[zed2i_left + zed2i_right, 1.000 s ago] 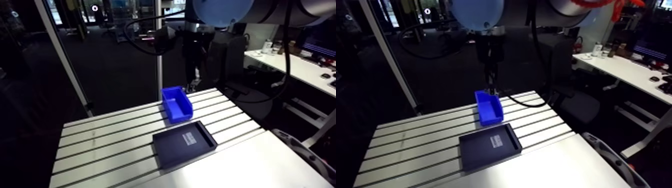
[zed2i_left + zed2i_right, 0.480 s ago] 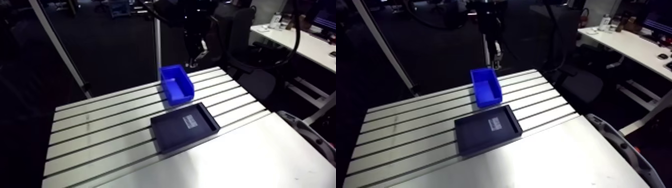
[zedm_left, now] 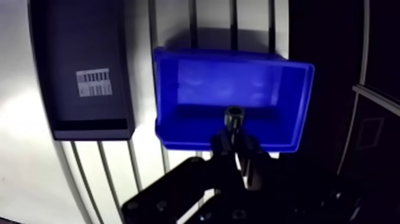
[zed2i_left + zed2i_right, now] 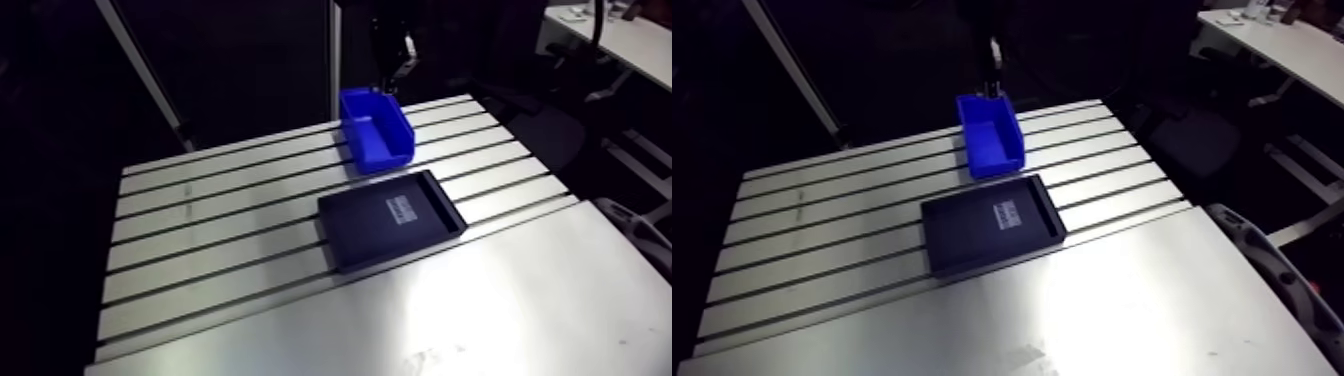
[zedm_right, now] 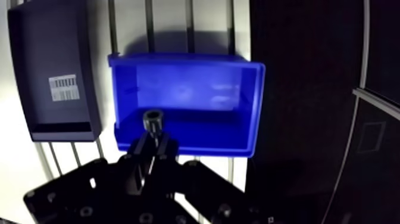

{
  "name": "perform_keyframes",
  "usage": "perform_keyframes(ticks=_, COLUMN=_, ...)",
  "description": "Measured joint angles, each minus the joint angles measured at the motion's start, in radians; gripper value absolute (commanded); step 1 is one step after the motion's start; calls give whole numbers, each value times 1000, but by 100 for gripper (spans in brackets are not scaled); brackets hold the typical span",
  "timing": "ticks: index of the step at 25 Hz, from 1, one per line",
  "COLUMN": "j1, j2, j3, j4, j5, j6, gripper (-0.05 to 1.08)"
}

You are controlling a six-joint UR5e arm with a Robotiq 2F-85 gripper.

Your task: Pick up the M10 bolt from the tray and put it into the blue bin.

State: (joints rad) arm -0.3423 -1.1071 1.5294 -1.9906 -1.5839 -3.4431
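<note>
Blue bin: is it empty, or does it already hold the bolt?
Empty. The wrist view shows only bare floor in the blue bin, and the M10 bolt is clamped in the end effector above it.

The table (image 4: 200, 250) is bare aluminium, smooth, with a soft sheen and a strong glare near its front edge. The blue bin (image 4: 383, 152) looks like glossy plastic. The tray (image 4: 365, 235) is dark and matt, with a white label (image 4: 403, 209) that looks like paper. The M10 bolt (image 3: 233, 117) is dark metal.
</note>
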Motion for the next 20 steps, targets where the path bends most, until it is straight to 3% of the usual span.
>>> perform_keyframes(ticks=20, j1=7, j2=92, j3=-2, j4=-74, j5=-8, j6=84, gripper=105)
